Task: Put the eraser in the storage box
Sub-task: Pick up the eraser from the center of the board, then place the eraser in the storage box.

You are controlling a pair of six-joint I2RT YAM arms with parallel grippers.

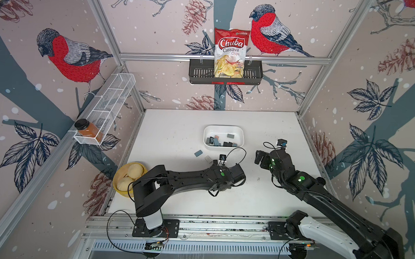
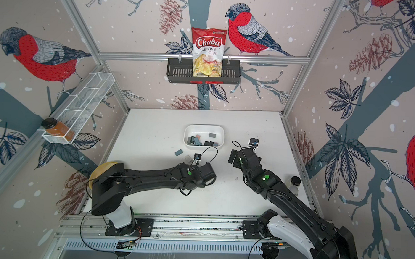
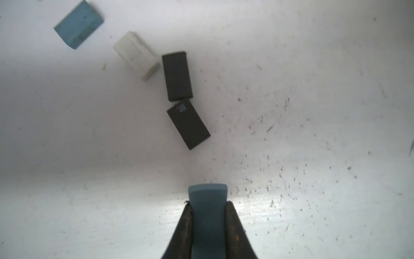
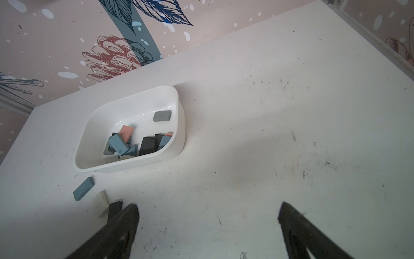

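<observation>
Left gripper [image 3: 207,207] clamped on blue-grey eraser [image 3: 207,194].
Right gripper [image 4: 208,213] wide open, empty; storage box [image 1: 223,131] toward far edge of bench [image 1: 173,133].

Two chunky black arms on show, the left arm [image 1: 188,178] and the right arm [image 1: 329,203], both with smooth moulded shells. Each springs from a white base link [image 1: 154,219] on a black mounting plate [image 1: 172,228] dotted with screws. Bright green dots [image 1: 222,174] mark the wrists, thin black cables [image 1: 239,148] loop off the small wrist cameras [image 1: 222,157], and the fingers [image 4: 298,228] are matte black, tapering to blunt, scuffed tips.
</observation>
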